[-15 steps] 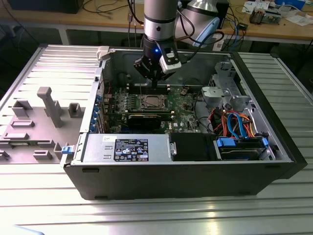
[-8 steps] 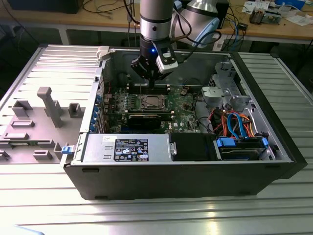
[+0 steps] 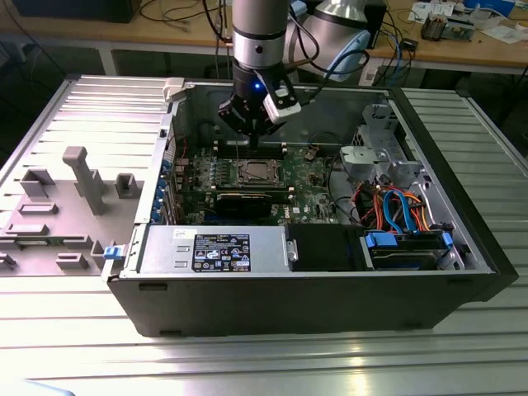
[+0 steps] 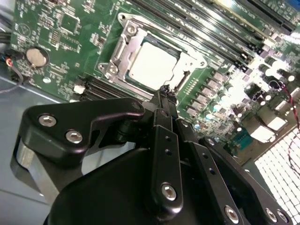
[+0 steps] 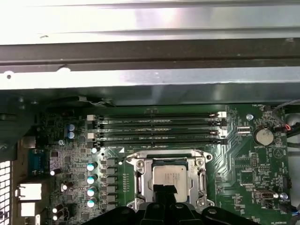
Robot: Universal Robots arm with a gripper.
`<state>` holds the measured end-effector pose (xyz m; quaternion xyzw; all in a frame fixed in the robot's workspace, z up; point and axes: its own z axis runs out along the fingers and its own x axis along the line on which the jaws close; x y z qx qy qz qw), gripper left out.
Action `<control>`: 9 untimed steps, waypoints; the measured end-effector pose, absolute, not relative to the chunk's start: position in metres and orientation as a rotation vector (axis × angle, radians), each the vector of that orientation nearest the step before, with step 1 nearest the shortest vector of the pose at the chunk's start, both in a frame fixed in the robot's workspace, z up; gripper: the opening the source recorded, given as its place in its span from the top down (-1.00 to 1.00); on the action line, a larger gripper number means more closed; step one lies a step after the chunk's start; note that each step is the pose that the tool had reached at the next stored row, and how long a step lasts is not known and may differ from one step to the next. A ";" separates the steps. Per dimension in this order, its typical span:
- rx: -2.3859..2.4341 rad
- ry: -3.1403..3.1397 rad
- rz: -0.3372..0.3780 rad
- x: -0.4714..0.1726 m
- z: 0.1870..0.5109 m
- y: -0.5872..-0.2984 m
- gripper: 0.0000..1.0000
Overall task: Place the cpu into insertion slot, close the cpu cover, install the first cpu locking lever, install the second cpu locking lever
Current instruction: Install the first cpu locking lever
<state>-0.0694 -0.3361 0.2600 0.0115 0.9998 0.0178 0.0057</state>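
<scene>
A: Progress at this frame?
B: The cpu [image 4: 152,65] sat in the insertion slot [image 4: 111,69]. The cpu cover [image 4: 187,61] lay flat over it, with the chip showing through its window.
A: Gripper?
B: The gripper [image 4: 165,92] had its jaws pinched together, empty, tips in the air above the cover. Lever positions unreadable, so I judged both levers outstanding.
</scene>
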 end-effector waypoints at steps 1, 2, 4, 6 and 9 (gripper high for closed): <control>0.036 3.129 0.056 -0.072 0.260 -0.336 0.79; 0.035 3.129 0.056 -0.074 0.260 -0.336 0.79; 0.031 3.129 0.056 -0.078 0.260 -0.336 0.79; 0.014 3.129 0.056 -0.080 0.260 -0.336 0.79; -0.051 3.130 0.056 -0.081 0.259 -0.336 0.79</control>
